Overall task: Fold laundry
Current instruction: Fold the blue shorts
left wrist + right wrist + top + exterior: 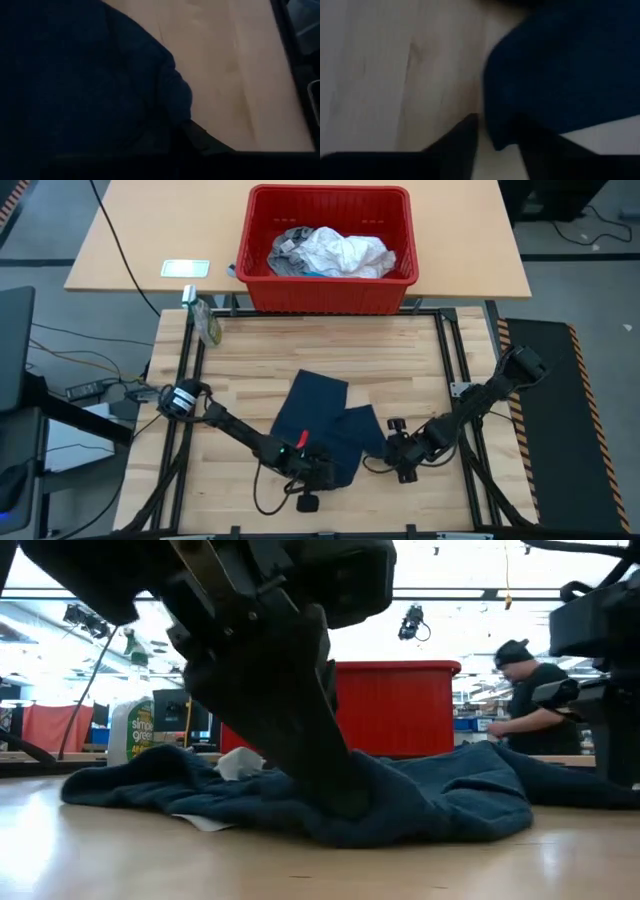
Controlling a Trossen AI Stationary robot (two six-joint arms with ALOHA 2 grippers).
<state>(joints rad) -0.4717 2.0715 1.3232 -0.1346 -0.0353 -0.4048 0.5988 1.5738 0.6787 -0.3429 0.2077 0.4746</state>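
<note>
A dark navy garment lies spread on the wooden table, partly folded over itself. My left gripper is shut at the garment's near edge; in the low view its fingers sink into the cloth. My right gripper stands open at the garment's right near corner, and that corner lies between its two fingers. More laundry, white and grey, lies in the red basket at the far side. My left gripper is shut on the navy garment's near edge, where the cloth bunches up beside the fingers. The fingers slant down from the table's left near side. The garment lies slack on the table; one layer or several, I cannot tell. My right gripper has one finger dark against the garment's corner; I cannot tell whether it touches the cloth.
A spray bottle stands at the table's far left corner. A black cable loops along the near edge by the left arm. The red basket stands beyond the far edge. A person shows in the room behind.
</note>
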